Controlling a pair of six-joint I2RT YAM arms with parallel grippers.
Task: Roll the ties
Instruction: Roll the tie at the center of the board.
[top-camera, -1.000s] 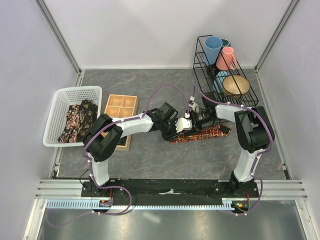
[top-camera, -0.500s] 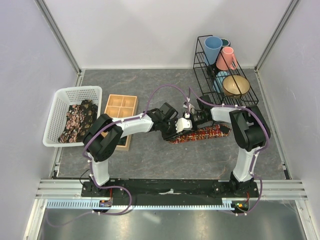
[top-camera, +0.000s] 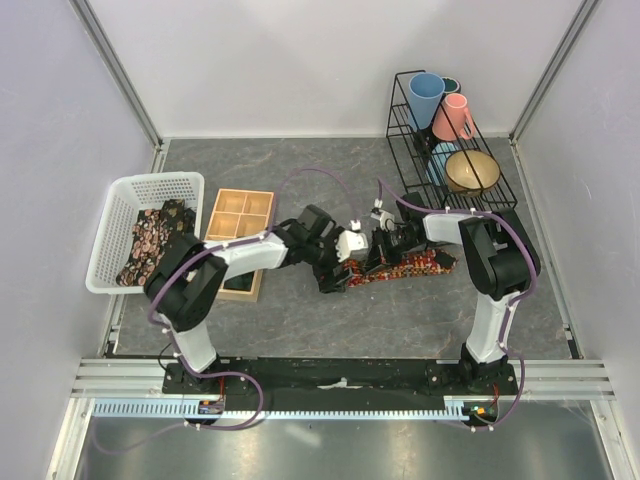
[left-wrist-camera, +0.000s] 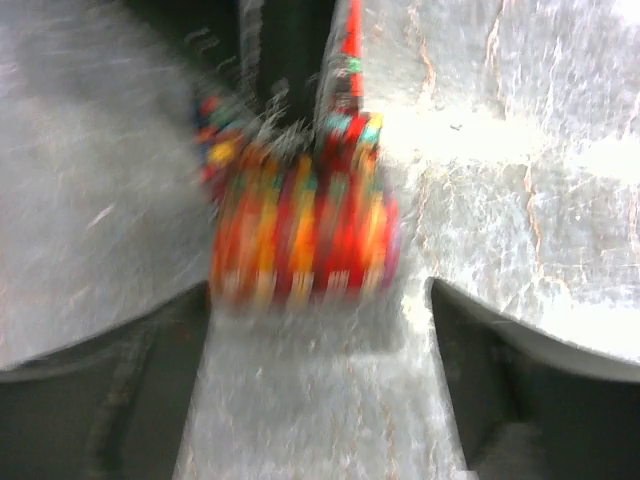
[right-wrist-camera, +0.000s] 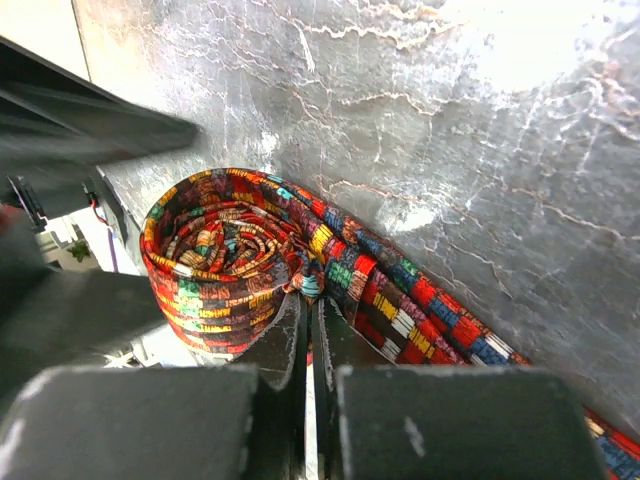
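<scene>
Although the left wrist view is blurred, it shows the left gripper (left-wrist-camera: 318, 292) with jaws wide apart and the rolled end of the red-and-orange patterned fabric tie (left-wrist-camera: 300, 240) just ahead. The right wrist view shows the right gripper (right-wrist-camera: 308, 310), jaws together against that roll. From above, the unrolled length lies on the grey table (top-camera: 300, 180), extending toward the black wire rack (top-camera: 393, 110).

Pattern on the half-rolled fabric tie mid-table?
Half-rolled fabric tie: red, orange, yellow, teal blocks; right wrist view.

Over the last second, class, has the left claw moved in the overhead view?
Yes. The left claw has drawn back from the rolled end of the tie, shifting slightly toward the wooden tray, and its jaws now stand open.
</scene>
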